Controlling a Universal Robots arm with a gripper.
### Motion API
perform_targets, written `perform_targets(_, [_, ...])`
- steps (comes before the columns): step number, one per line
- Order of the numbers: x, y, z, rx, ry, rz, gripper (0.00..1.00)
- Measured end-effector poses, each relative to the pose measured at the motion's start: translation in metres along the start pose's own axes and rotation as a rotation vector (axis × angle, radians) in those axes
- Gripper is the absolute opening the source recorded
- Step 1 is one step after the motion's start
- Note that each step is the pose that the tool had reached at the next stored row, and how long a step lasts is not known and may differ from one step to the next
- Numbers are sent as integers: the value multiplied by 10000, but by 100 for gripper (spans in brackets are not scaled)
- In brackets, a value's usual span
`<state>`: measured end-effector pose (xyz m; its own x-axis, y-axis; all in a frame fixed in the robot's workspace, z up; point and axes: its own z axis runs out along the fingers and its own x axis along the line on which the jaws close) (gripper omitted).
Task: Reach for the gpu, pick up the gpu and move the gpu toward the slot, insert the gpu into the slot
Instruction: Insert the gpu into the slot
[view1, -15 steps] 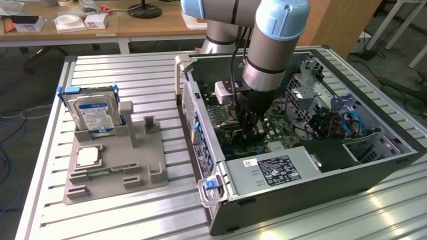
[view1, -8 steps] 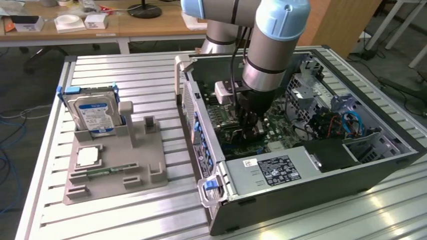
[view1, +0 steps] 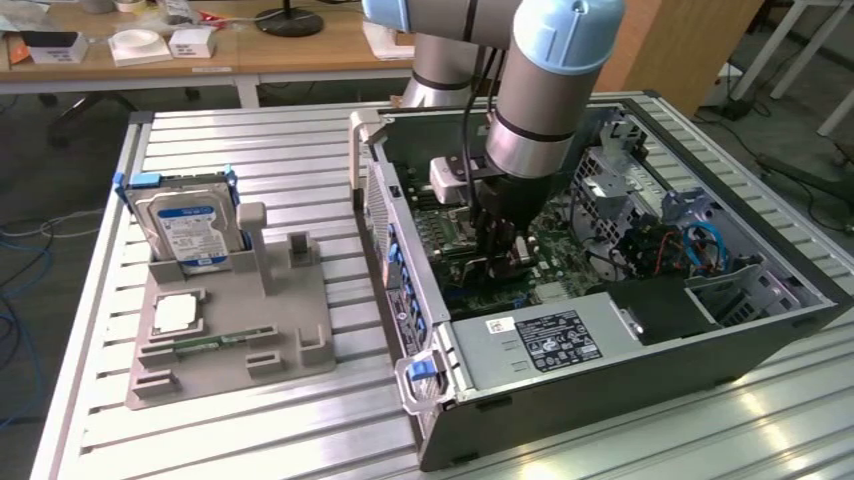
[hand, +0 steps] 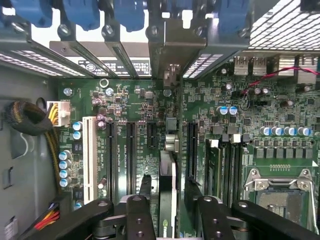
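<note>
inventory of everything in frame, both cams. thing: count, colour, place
computer case: 1, dark grey, open, on the exterior view's right
motherboard: 1, green, inside the case
gpu: 1, dark, edge-on between the gripper fingers, over the motherboard
processor socket: 1, silver, on the motherboard
white connector strip: 1, on the motherboard
power supply: 1, grey with black label, at the case's near side
hard drive: 1, silver with blue label, upright in the fixture
fixture: 1, grey, on the exterior view's left
table: 1, ribbed aluminium
arm: 1, grey and light blue, reaching into the case
gripper: 1, black, part open around the gpu
</note>
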<state>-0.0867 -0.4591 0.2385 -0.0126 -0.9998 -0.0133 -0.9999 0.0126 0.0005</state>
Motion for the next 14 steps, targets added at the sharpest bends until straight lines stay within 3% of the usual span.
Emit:
perform_targets(9, [-4, 1, -275, 46, -1, 0, 40])
perform_targets(14, [-4, 1, -309, 55, -2, 0, 38])
